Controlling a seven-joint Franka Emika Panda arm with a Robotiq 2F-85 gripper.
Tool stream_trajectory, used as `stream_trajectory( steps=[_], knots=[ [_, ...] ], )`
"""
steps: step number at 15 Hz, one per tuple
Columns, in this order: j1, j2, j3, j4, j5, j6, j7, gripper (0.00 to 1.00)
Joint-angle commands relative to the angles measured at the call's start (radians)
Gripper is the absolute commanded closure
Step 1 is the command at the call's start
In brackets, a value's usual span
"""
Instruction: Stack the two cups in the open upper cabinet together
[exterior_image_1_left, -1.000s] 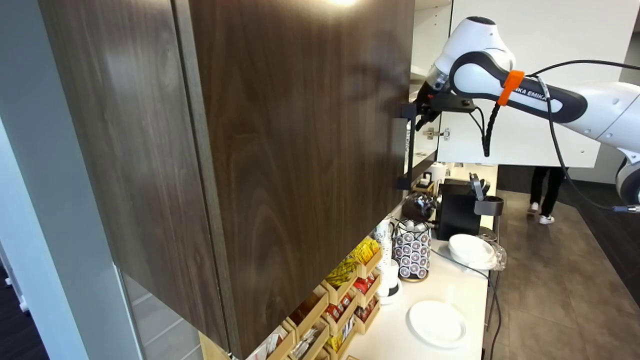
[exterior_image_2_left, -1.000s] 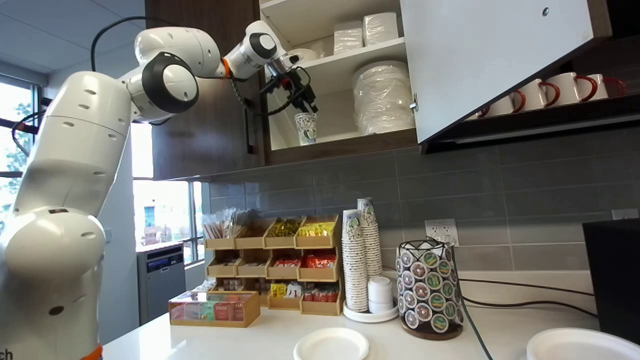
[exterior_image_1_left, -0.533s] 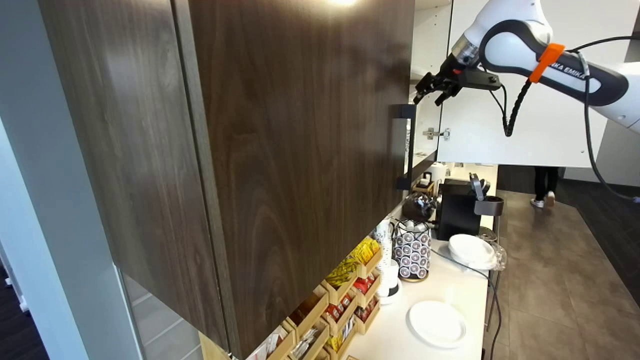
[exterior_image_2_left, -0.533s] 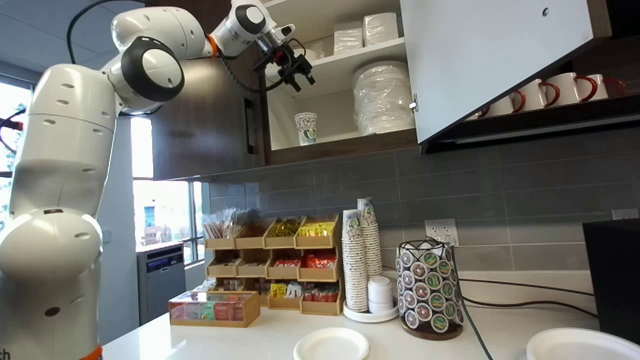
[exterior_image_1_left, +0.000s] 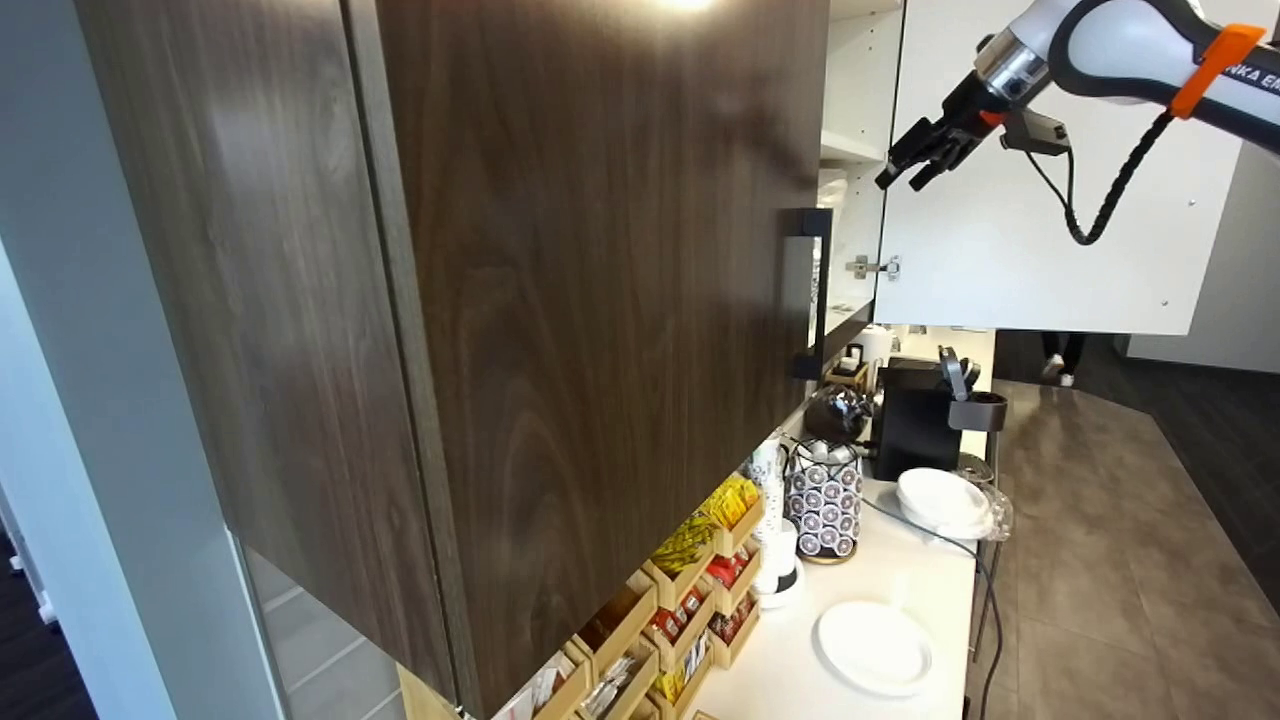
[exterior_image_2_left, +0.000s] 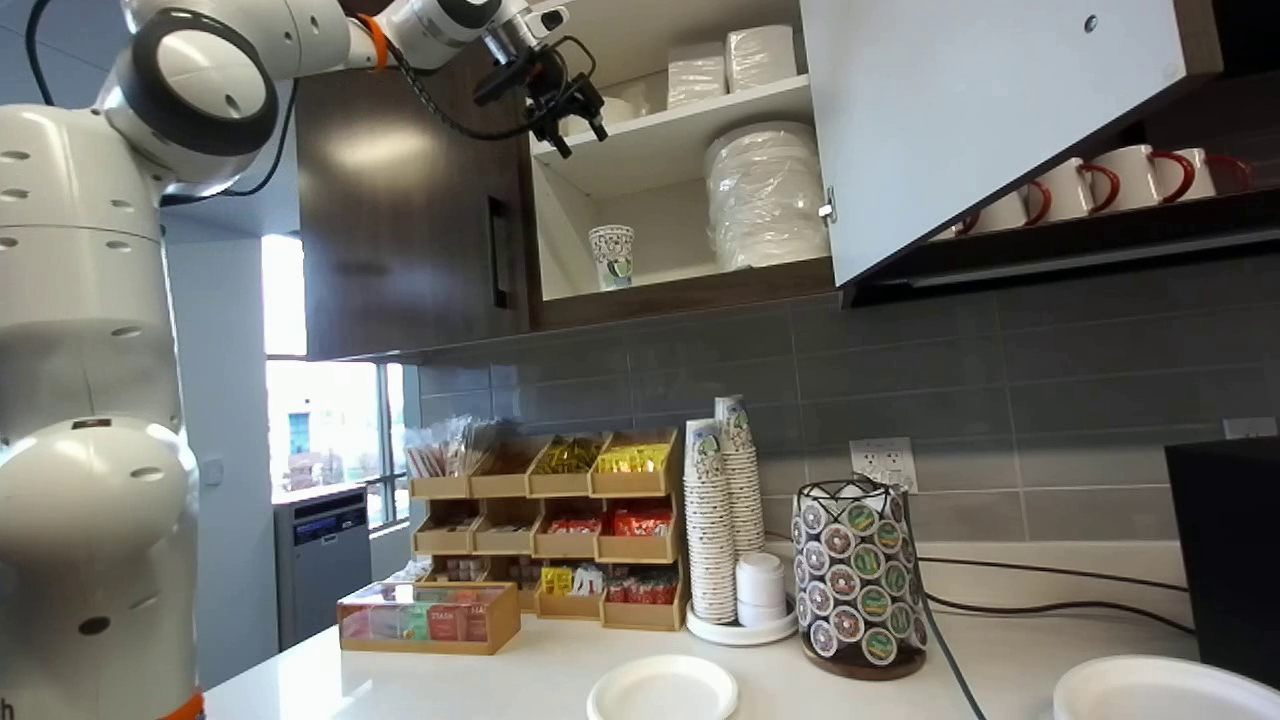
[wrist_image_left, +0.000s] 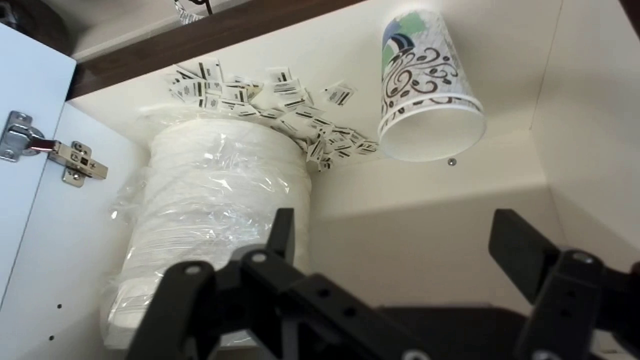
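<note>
The upper cabinet (exterior_image_1_left: 600, 300) has dark brown wood-grain panels; its open compartment shows in an exterior view (exterior_image_2_left: 690, 293). A patterned paper cup (exterior_image_2_left: 613, 255) stands upright on the compartment floor near its left wall. In the wrist view the cup (wrist_image_left: 425, 75) shows two rims close together at its mouth, as of two cups nested one in the other. No separate second cup shows in the compartment. My gripper is open and empty in the wrist view (wrist_image_left: 395, 225). In both exterior views my gripper (exterior_image_1_left: 900, 185) (exterior_image_2_left: 582, 142) is above and apart from the cup.
Wrapped plates (exterior_image_2_left: 765, 195) (wrist_image_left: 220, 185) stand beside the cup, with scattered packets (wrist_image_left: 300, 105) on the cabinet floor. A middle shelf (exterior_image_2_left: 700, 105) is above. The open white door (exterior_image_2_left: 1000, 110) is on the right. Cup stacks (exterior_image_2_left: 710, 530) and a pod holder (exterior_image_2_left: 860, 580) are on the counter.
My gripper has risen from the cup's rim and drawn back out of the compartment. Its fingers now show apart. The cup stays upright in the same spot.
</note>
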Motion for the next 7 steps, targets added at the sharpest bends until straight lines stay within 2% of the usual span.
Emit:
stream_trajectory(
  steps=[1,2,4,7],
  knots=[
    [-0.017,-0.156,-0.04,-0.242,0.023,0.092,-0.059,0.0],
    [-0.006,-0.06,-0.021,-0.087,0.007,0.031,-0.028,0.0],
    [-0.011,-0.104,-0.034,-0.156,0.007,0.06,-0.04,0.0],
    [-0.012,-0.126,-0.037,-0.192,0.007,0.069,-0.042,0.0]
  ],
)
